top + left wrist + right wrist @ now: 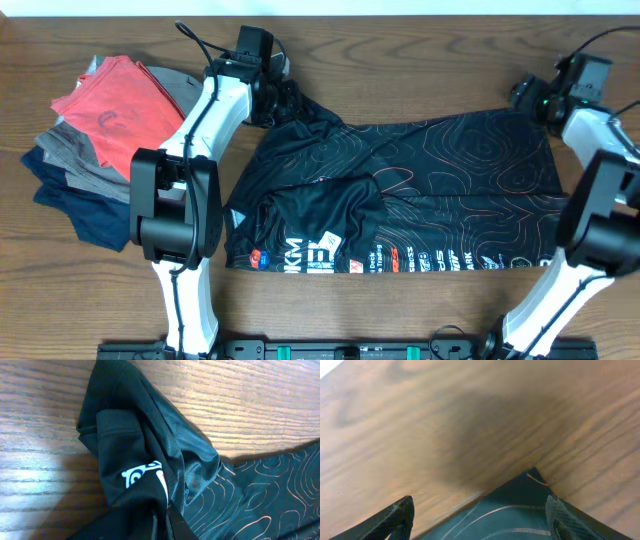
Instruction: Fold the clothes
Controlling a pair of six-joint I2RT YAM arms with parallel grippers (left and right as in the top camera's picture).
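On the far left of the brown wooden table (400,40) sits a pile of folded red, grey and navy shirts (90,150). Next, the left gripper (278,98) is at the bunched far-left corner of the shiny black jersey with orange contour lines (450,170), spread across the middle. Its fingers are clamped. Far right, the right gripper (530,98) gapes around the other far corner. Looks like the grab before a fold: right closes next.
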